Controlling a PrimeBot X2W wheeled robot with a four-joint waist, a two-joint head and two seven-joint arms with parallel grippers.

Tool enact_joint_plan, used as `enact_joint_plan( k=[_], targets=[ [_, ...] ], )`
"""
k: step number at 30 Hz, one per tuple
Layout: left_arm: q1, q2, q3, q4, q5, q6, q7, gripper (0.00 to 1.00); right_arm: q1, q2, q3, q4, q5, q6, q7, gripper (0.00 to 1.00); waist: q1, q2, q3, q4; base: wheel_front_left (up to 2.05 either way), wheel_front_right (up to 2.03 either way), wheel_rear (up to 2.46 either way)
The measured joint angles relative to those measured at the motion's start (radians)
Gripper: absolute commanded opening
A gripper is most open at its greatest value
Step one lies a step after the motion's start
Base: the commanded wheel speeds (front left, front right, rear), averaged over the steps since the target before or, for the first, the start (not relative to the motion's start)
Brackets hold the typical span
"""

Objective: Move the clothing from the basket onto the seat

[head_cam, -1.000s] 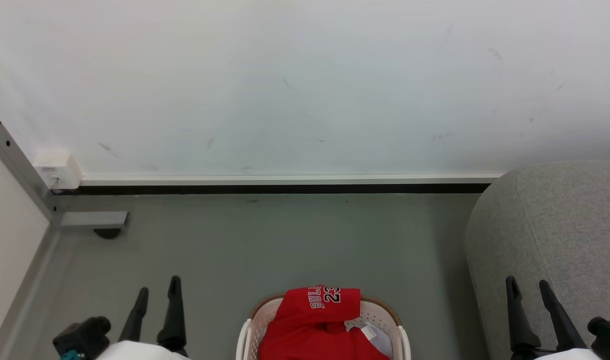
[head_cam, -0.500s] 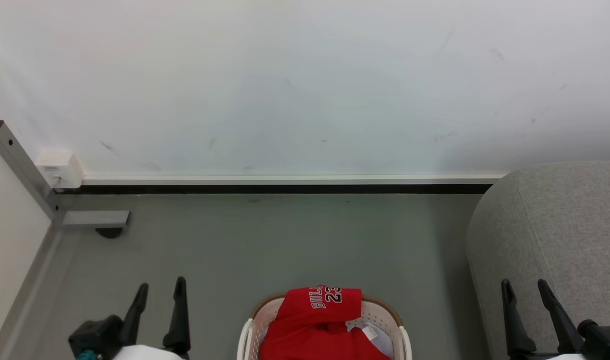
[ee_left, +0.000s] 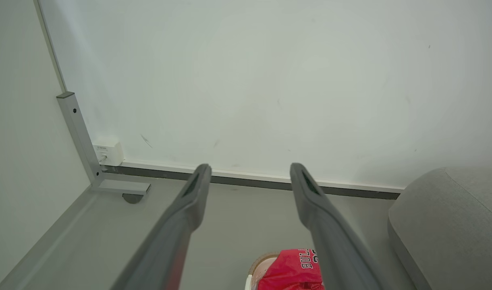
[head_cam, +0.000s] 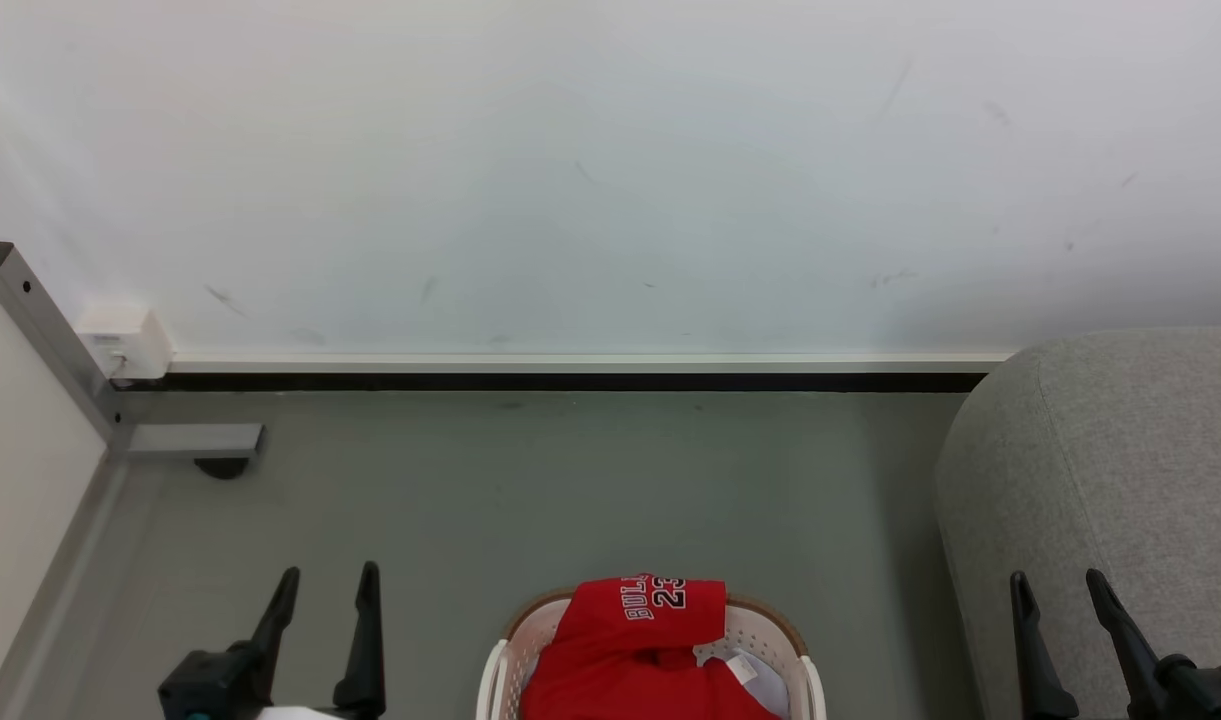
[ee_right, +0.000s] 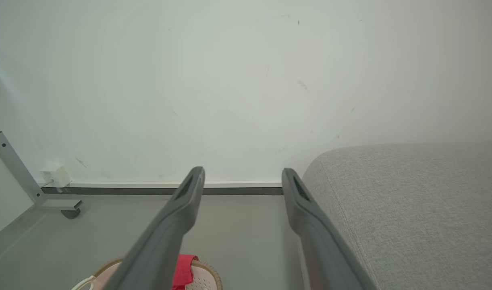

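Observation:
Red clothing (head_cam: 638, 640), its top jersey printed "BULLS 23", fills the cream perforated basket (head_cam: 765, 622) at the bottom centre of the head view and drapes over the far rim. The grey fabric seat (head_cam: 1110, 480) rises at the right. My left gripper (head_cam: 327, 584) hangs open at lower left, left of the basket. My right gripper (head_cam: 1058, 587) stands open at lower right, in front of the seat's rounded edge. In the left wrist view the clothing (ee_left: 298, 270) peeks between the open fingers (ee_left: 189, 201). The right wrist view has the basket (ee_right: 207, 274) below and the seat (ee_right: 411, 209) at right.
A white wall (head_cam: 610, 180) with a dark skirting strip closes the far side. A grey metal post with a foot plate (head_cam: 190, 440) and a white socket box (head_cam: 125, 340) stand at the left corner. Grey floor (head_cam: 570, 490) lies between wall and basket.
Both grippers have dropped slightly lower in the head view; the left one has shifted a little to the right. The clothing and basket have not moved.

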Motion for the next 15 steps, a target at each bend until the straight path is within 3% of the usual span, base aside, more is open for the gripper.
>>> enact_joint_plan(
  k=[15],
  targets=[
    [0.021, -0.006, 0.016, 0.007, 0.102, -0.027, -0.028, 1.00, 0.012, 0.005, -0.016, 0.041, -0.068, 0.000, -0.033, 1.00, 0.0000, 0.0000, -0.003, 0.003, 0.00, 0.00, 0.00]
  ],
)
